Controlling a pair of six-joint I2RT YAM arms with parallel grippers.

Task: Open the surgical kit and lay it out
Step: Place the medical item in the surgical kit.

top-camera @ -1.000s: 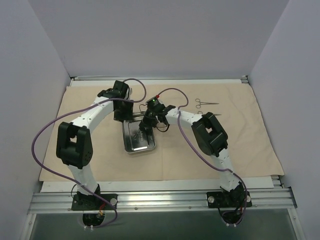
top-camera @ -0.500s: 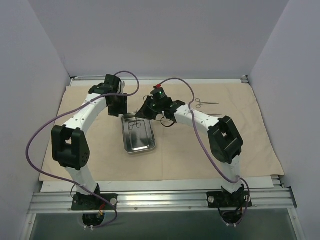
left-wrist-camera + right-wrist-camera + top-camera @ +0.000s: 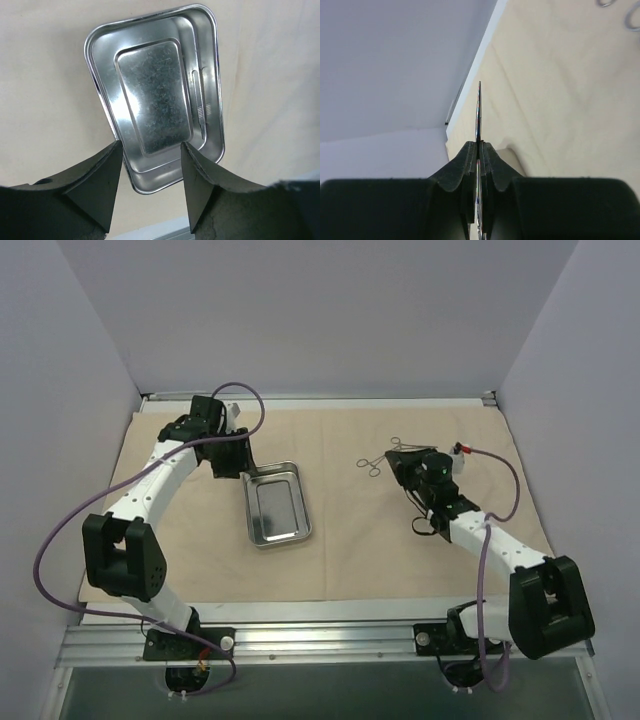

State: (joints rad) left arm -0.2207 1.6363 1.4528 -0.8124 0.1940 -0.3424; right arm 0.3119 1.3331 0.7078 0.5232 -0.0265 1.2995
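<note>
Top external view: large beige cloth wrap [image 3: 340,560] lay spread flat over the desk [image 3: 330,612]. Small rectangular shiny steel tray with rounded corners [image 3: 280,544] sat on the cloth left of centre, long axis running front to back. Left tool [image 3: 232,464] was at the tray's far left corner.

Left wrist view: left tool [image 3: 150,150] had its jaws wide and gripped nothing. One short end of the tray showed in the gap between the two black fingers [image 3: 100,195]. Couldn't tell whether they touched the rim. One thin straight metal tweezer-like piece [image 3: 200,100] lay inside the tray along one long wall. The tray floor was otherwise bare metal.

Right tool [image 3: 400,462] was over the cloth on the right half, well apart from the tray. Ring handles of a thin metal ring-handled instrument [image 3: 372,465] stuck out on its tray-ward side.

Right wrist view: right tool [image 3: 478,150] was clamped narrow on that instrument, seen edge-on. The slim tip stood out past the fingertips toward the cloth's edge and the wall. Couldn't tell whether the instrument touched the cloth.

A second pair of thin metal ring-handled forceps [image 3: 398,442] lay flat on the cloth just behind the right tool, partly hidden by it. No finger touched it. Two ring handles also showed at the top right corner of the right wrist view, resting on the cloth.
</note>
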